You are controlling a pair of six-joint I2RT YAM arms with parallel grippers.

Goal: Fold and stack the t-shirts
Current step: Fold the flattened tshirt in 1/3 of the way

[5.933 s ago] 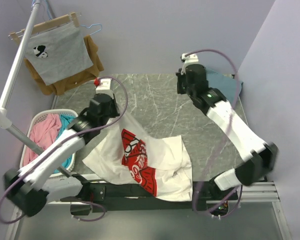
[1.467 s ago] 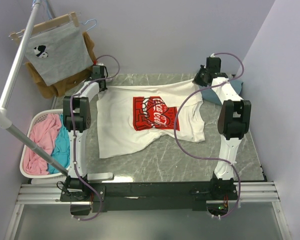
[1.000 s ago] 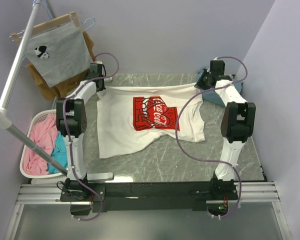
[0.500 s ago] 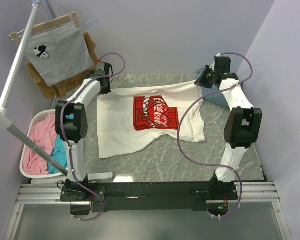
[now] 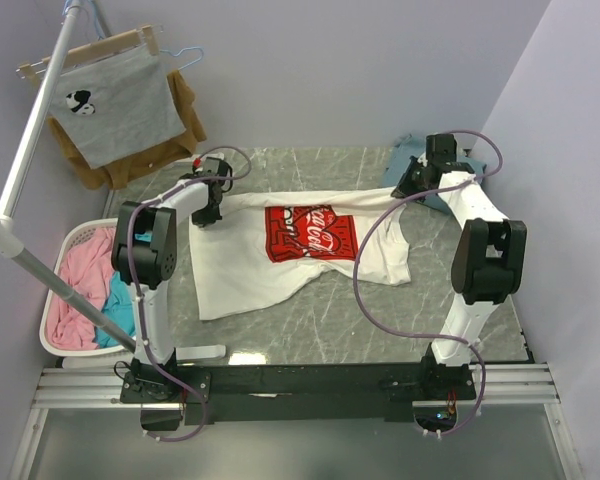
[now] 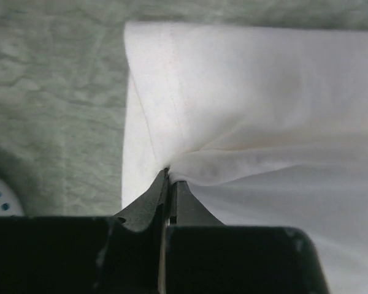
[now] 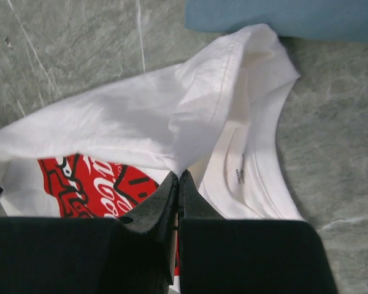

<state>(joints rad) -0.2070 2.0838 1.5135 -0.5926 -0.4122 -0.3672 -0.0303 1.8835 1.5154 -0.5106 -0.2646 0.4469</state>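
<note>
We see a white t-shirt (image 5: 242, 272) with a red, white-lettered logo (image 5: 310, 232), a teal-blue t-shirt (image 7: 282, 15), a grey-green table (image 5: 330, 320) veined pale, a grey shirt (image 5: 115, 115) bearing a black-and-white mark (image 5: 78, 101), and a brown garment (image 5: 188, 105).

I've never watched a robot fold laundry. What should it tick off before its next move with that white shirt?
1. Grip of the left hand on the white t-shirt: ok, it is shut on a pinch of cloth near the edge.
2. Grip of the right hand on the same shirt: ok, it is shut on a fold.
3. Edge between the two hands stretched fairly straight: ok.
4. Near half of the shirt flat on the table: not ok, the right side is bunched and the hem runs crooked.
5. White shirt clear of the teal t-shirt: cannot tell, they lie very close.
</note>
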